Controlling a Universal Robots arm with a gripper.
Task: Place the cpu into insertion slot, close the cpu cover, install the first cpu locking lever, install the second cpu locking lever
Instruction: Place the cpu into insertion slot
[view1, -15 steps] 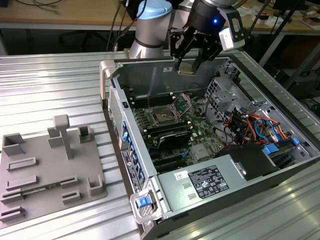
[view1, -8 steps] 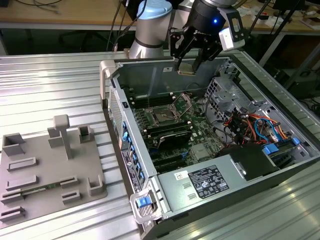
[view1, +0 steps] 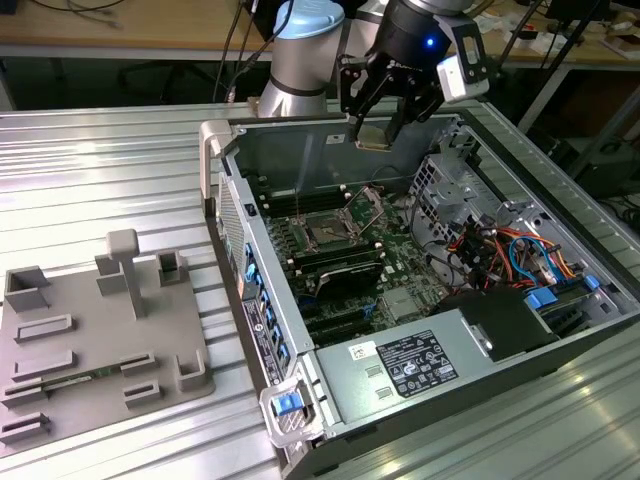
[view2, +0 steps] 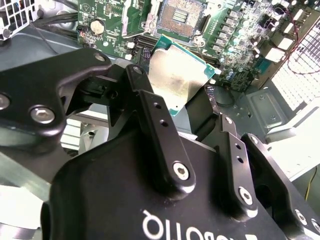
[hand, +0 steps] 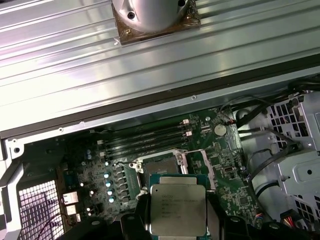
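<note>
— Ribbed metal desk (view1: 100, 170) under everything, and your open computer case (view1: 225, 200) lies on it. Where is your cpu?
— Your cpu (view1: 372, 136) hangs in the air above the green motherboard (view1: 395, 300), close to the case's far wall. In the first wrist view its silver face (hand: 177, 209) is turned to the camera.
— And your claw?
— Your claw (view1: 376, 128) is clenched on the cpu, with black fingers (view2: 150, 110) pressing two opposite edges.
— What about the insertion slot?
— Your insertion slot (hand: 160, 169) sits bare on the board below, well apart from the chip. The cpu cover (view1: 367, 207) stands tilted up at its edge.
— And further out?
— Long black memory slots (view1: 338, 264) run just beside the socket. A white-labelled power supply (view1: 410, 365) fills the case's near end. On the exterior view's left, a grey fixture tray (view1: 90, 330) rests on the desk.
</note>
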